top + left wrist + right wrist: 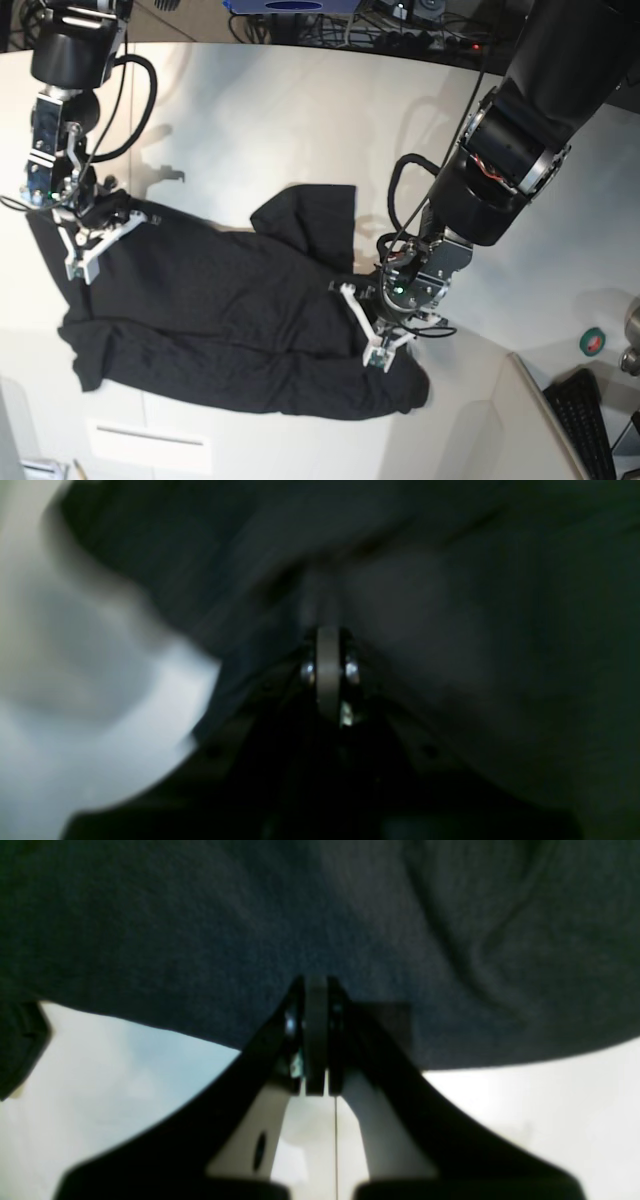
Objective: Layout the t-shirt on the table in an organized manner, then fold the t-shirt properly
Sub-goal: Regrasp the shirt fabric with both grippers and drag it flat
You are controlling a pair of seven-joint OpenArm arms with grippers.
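Note:
The black t-shirt (220, 300) lies crumpled across the off-white table (300, 120), with one part folded up at the middle and no print showing. My left gripper (372, 338) is low over the shirt's right end. In the left wrist view its jaws (327, 635) are shut, and creases in the dark cloth (500, 630) run to their tips. My right gripper (85, 245) is at the shirt's far left edge. There its jaws (316, 985) are shut with their tips on the cloth (200, 940), just inside the hem.
A green tape roll (592, 341) and a keyboard (590, 410) sit at the right edge beside an angled beige panel (520, 430). Cables (400, 20) run along the back. A white panel (150, 440) lies below the shirt.

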